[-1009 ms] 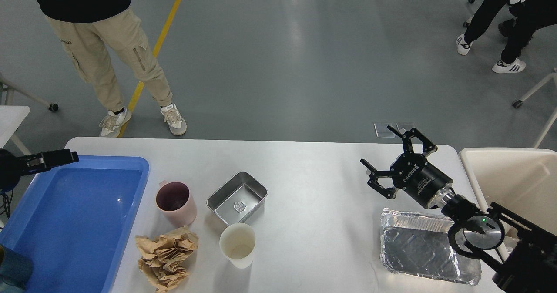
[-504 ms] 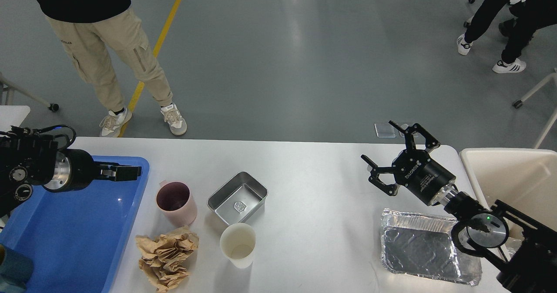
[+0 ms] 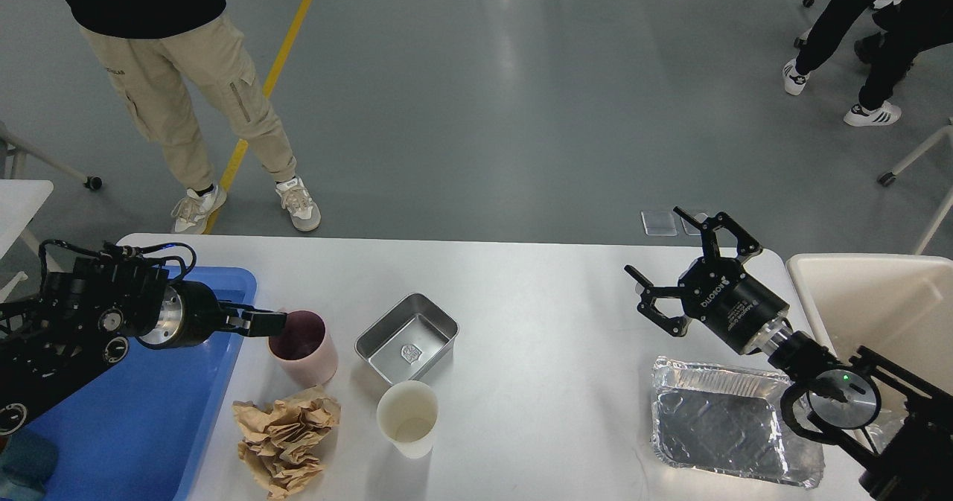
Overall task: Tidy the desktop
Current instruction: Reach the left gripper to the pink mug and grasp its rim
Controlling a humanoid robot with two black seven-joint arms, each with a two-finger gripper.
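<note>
While spread wide, right fingers (image 3: 696,242) above desktop (image 3: 536,322), empty.

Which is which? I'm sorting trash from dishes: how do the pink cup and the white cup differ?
The pink cup is dusty pink with a dark interior; the white cup is cream-white inside and out. The pink cup stands beside the blue tray, with the left pincer at its rim; the white cup stands nearer me, untouched. Both are upright and open-topped on the desktop.

One camera only — mounted at the robot's head, tilted forward and down. It sits fairly close above the white counter (image 3: 521,300), whose near edge is cut off, and takes in grey floor (image 3: 484,99) beyond — both arms enter from the sides.
</note>
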